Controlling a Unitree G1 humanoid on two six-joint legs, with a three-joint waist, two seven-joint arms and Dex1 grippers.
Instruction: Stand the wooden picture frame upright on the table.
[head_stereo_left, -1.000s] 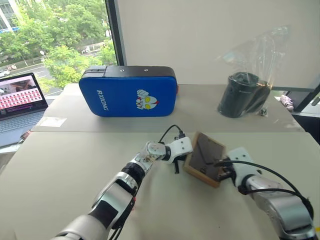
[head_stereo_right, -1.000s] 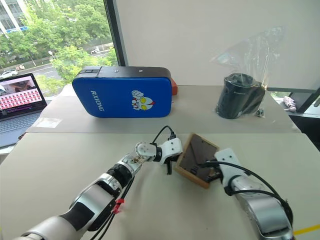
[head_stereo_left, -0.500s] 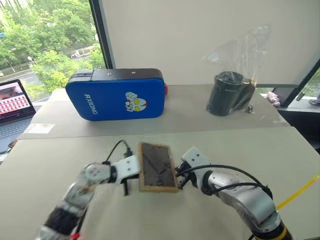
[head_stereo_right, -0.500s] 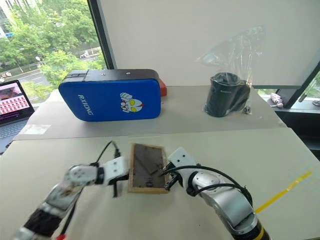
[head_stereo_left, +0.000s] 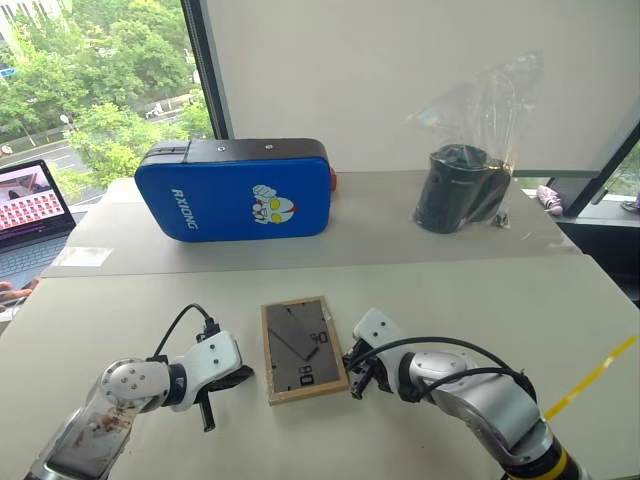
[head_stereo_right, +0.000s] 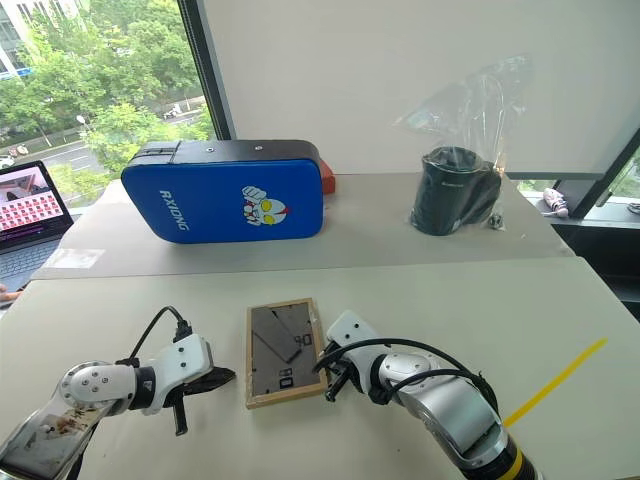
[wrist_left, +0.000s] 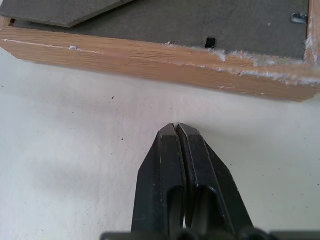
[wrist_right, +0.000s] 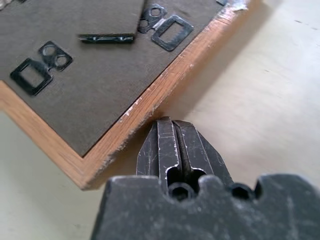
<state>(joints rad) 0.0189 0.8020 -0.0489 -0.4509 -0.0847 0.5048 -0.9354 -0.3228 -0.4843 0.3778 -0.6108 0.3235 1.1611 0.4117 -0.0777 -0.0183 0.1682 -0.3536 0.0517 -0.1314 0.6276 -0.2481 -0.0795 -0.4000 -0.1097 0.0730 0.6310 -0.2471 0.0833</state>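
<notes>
- The picture frame (head_stereo_left: 302, 350) lies flat on the table (head_stereo_left: 450, 300), grey back up, between the two grippers.
- The left gripper (wrist_left: 178, 128) is clenched shut on nothing, near the frame's side edge but apart from it.
- The right gripper (wrist_right: 169, 123) is pinched closed and empty, its tips against the opposite edge.

The frame (head_stereo_left: 302, 349) lies back-up on the table (head_stereo_left: 450, 300), so its front is hidden against the tabletop. In the left wrist view the frame (wrist_left: 160, 55) is cut off by the picture's edges, with one long wooden side in view. In the right wrist view the right gripper (wrist_right: 172, 131) hides where its tips meet the frame's edge; contact cannot be told. Left of the frame, a laptop (head_stereo_left: 30, 215) is cut off, its screen too small to read.
</notes>
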